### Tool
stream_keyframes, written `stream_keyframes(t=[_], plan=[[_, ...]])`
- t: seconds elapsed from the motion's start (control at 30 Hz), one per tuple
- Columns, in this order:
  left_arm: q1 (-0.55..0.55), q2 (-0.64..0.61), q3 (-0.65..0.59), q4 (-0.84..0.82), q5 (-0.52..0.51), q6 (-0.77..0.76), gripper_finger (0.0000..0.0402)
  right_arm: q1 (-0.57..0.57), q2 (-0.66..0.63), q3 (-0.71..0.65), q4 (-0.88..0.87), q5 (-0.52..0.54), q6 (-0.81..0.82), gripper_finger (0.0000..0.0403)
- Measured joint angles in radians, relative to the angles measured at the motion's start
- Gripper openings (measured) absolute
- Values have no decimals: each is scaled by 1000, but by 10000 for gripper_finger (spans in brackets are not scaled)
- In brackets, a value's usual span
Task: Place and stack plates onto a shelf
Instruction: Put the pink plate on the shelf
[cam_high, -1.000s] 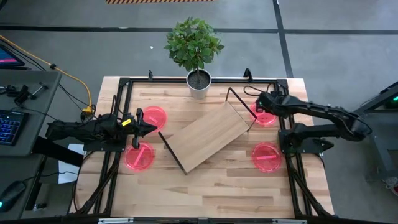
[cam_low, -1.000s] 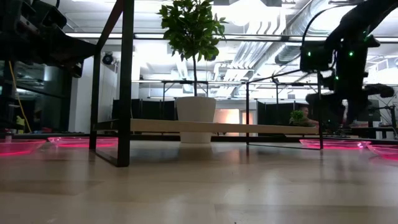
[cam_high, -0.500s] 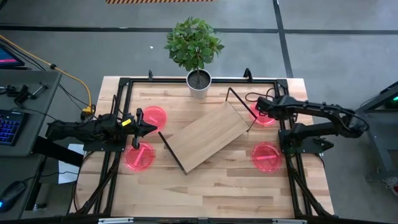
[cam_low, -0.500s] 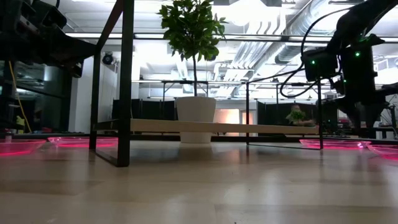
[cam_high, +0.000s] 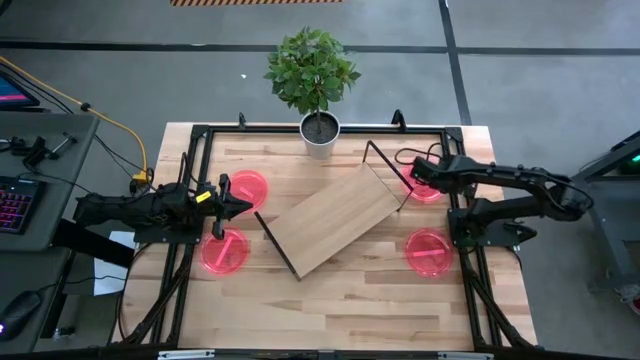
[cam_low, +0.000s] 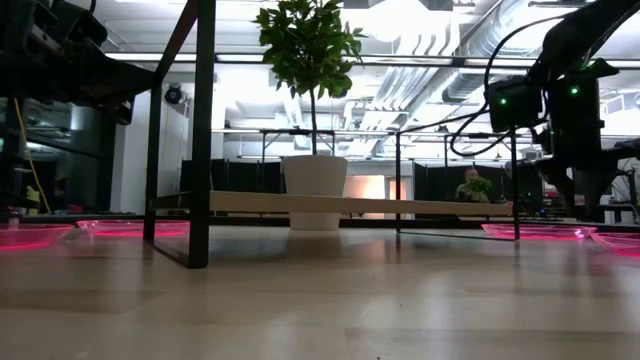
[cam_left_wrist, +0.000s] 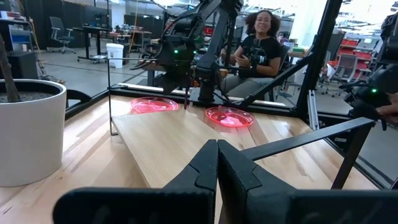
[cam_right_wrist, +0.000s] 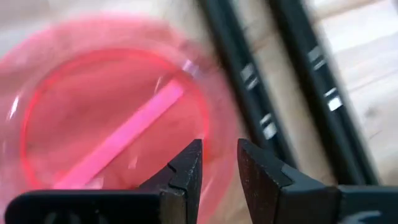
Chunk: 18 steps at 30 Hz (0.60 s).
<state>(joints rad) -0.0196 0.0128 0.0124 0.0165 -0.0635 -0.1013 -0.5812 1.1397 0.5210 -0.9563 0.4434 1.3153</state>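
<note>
Left jaws shut, right jaws parted

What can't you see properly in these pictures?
- Right gripper, right wrist view: fingers straddle the pink plate's rim; touching or not is unclear, the plate is blurred.
- High view: the right arm covers part of that plate.
- Low view: the plates appear only as thin pink strips, too flat to count.
- Left gripper, left wrist view: shut fingers block the shelf's near end.
</note>
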Motion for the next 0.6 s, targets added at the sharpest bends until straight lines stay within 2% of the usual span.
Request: stream_keyframes(t=[0.1, 0.37, 0.6], plan=[[0, 0, 0, 0, 0, 0, 0, -29, 0, 20, -6, -86, -64, 89], [0, 0, 0, 0, 0, 0, 0, -18, 0, 68, -73, -205, -50, 89], [0, 0, 0, 0, 0, 0, 0, 61, 0, 68, -54, -233, 155, 89]])
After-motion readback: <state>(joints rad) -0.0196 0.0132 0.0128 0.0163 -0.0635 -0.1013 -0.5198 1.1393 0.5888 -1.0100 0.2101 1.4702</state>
